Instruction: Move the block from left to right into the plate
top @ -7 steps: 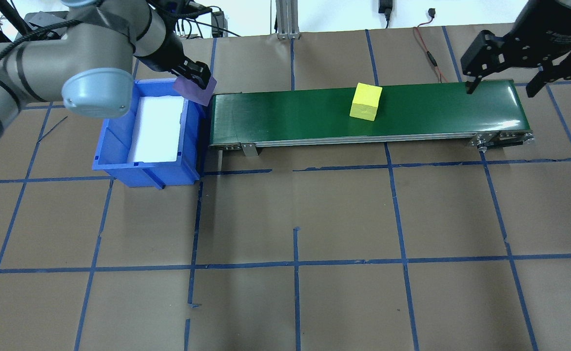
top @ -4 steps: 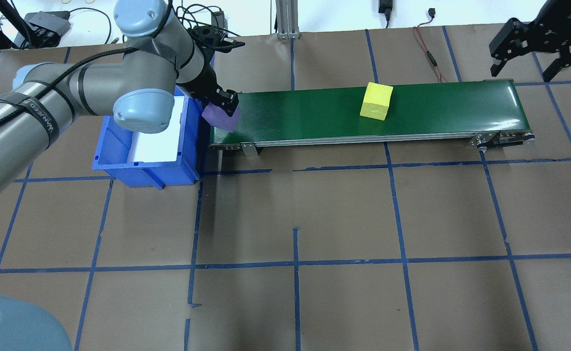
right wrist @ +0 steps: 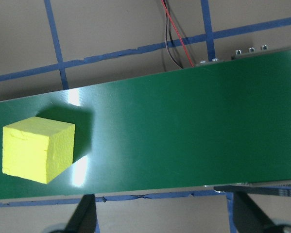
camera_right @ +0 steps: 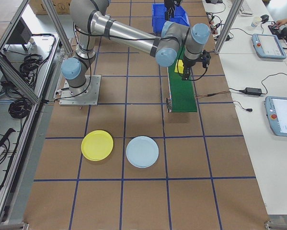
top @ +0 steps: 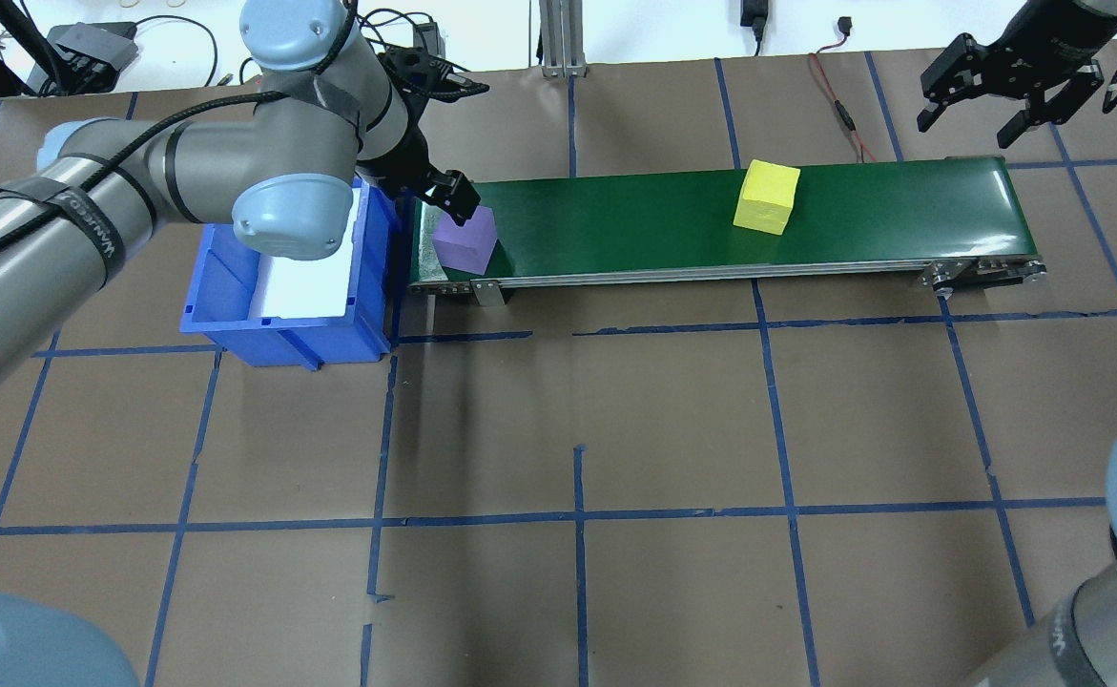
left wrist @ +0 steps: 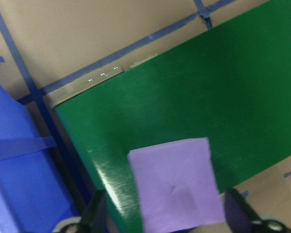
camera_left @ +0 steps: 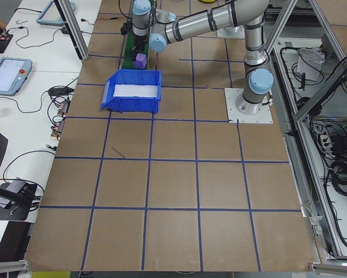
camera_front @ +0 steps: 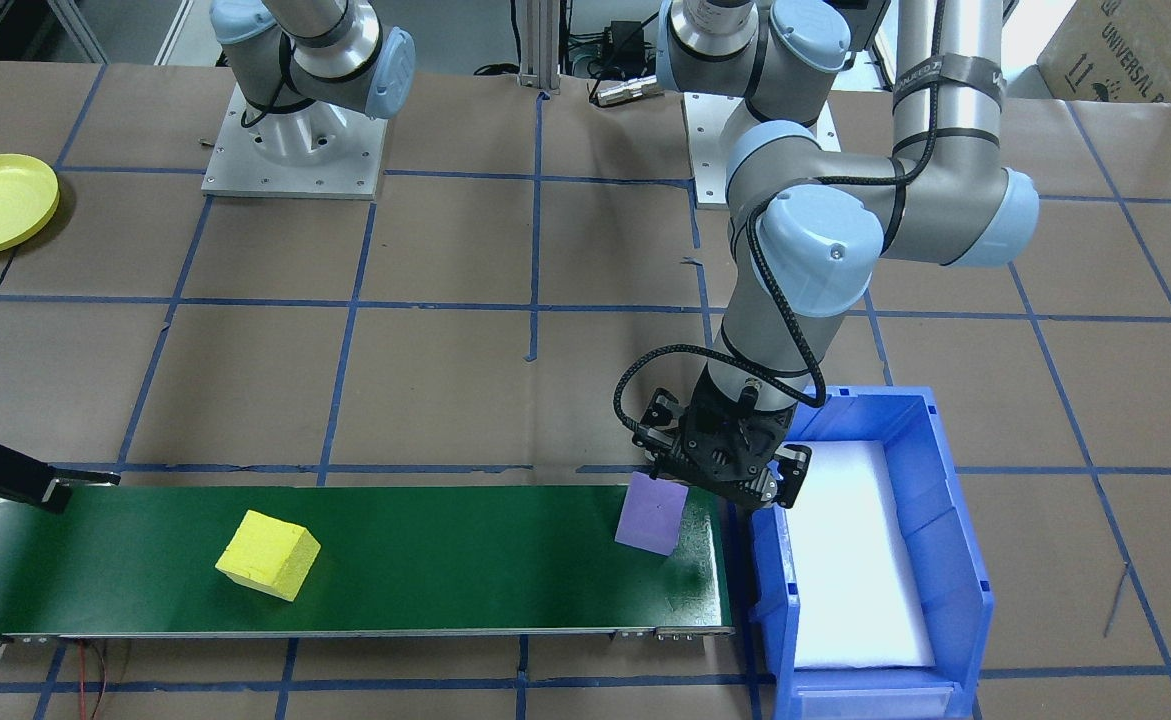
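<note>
A purple block (top: 465, 240) sits on the left end of the green conveyor belt (top: 615, 218). My left gripper (top: 448, 198) hovers just over it, open; in the left wrist view the purple block (left wrist: 177, 187) lies between the fingers with a gap on each side. A yellow block (top: 766, 197) rides further right on the belt. My right gripper (top: 985, 116) hangs open and empty above the belt's right part, and its wrist view shows the yellow block (right wrist: 37, 148) down on the belt. The yellow plate (camera_right: 97, 145) lies on the table past the belt's right end.
A blue bin (top: 219, 286) with a white liner butts against the belt's left end, under my left arm. A light blue plate (camera_right: 142, 152) lies beside the yellow one. A red cable (top: 839, 100) runs behind the belt.
My left gripper carried the purple block from over the bin onto the belt's left end and let it go. The yellow block drifted right. The right gripper shifted above the belt's right part.
</note>
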`<action>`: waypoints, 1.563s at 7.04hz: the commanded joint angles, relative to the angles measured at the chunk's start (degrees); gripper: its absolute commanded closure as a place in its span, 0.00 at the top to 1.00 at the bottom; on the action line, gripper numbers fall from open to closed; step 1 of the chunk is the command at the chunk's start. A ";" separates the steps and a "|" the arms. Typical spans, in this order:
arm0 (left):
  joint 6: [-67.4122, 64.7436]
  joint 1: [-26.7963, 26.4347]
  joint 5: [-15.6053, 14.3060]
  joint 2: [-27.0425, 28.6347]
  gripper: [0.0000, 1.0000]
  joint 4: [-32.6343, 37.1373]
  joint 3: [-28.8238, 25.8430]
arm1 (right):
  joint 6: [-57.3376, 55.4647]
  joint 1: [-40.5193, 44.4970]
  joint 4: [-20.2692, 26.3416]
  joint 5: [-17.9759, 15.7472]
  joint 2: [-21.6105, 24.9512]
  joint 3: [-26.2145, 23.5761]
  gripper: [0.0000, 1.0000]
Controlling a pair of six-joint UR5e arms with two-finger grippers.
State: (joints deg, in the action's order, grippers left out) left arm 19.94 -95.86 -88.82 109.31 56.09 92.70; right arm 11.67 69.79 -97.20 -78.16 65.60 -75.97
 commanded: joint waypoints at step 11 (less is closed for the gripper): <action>-7.67 1.47 -4.17 -17.02 1.00 25.56 -1.30 | -0.77 -1.94 -11.53 13.29 -5.66 -5.41 1.00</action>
State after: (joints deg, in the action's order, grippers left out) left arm 16.25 -94.08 -93.23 92.44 81.46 91.52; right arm 10.97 67.84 -108.60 -65.23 60.02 -81.36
